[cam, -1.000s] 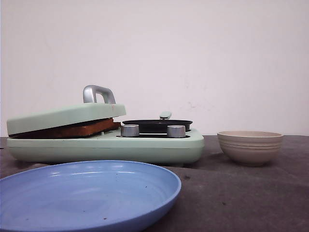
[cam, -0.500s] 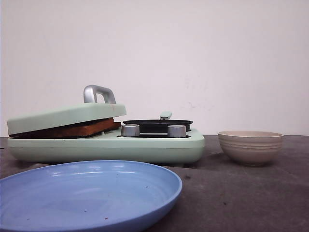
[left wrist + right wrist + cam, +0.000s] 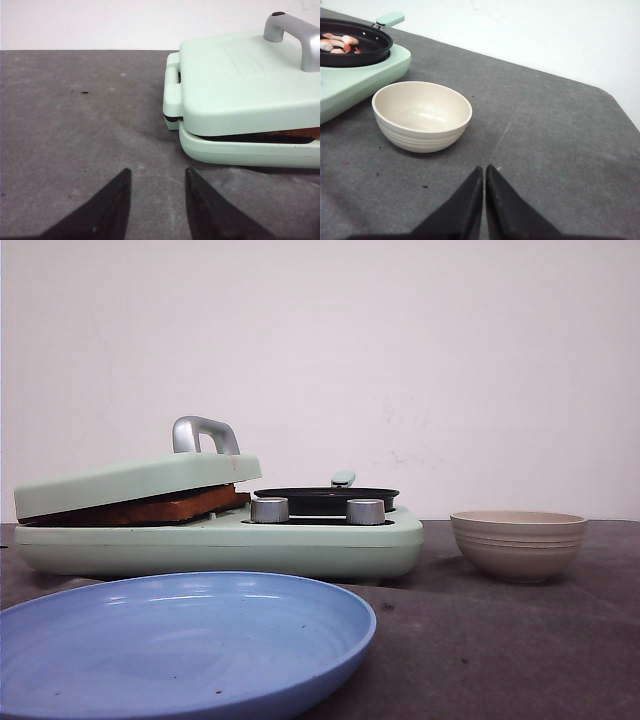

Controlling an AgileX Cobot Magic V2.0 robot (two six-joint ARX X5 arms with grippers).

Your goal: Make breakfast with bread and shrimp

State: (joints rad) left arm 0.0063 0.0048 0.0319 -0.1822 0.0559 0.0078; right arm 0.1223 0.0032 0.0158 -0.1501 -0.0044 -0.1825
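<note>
The bread (image 3: 165, 508), toasted brown, lies inside the mint-green breakfast maker (image 3: 300, 540), its hinged lid (image 3: 130, 483) resting tilted on it. Shrimp (image 3: 337, 42) lie in the black pan (image 3: 355, 52) on the maker's right end. Plating appears left: the glossy blue plate (image 3: 300, 640) at the desk's front edge and the ribbed beige bowl (image 3: 422, 116) are bare. Left gripper (image 3: 155, 192): fingers apart. Right gripper (image 3: 484, 187): fingers together, holding nothing.

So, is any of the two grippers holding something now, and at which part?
Nothing is held. The left gripper is open over bare table; the right gripper is shut on nothing, near the bowl.
</note>
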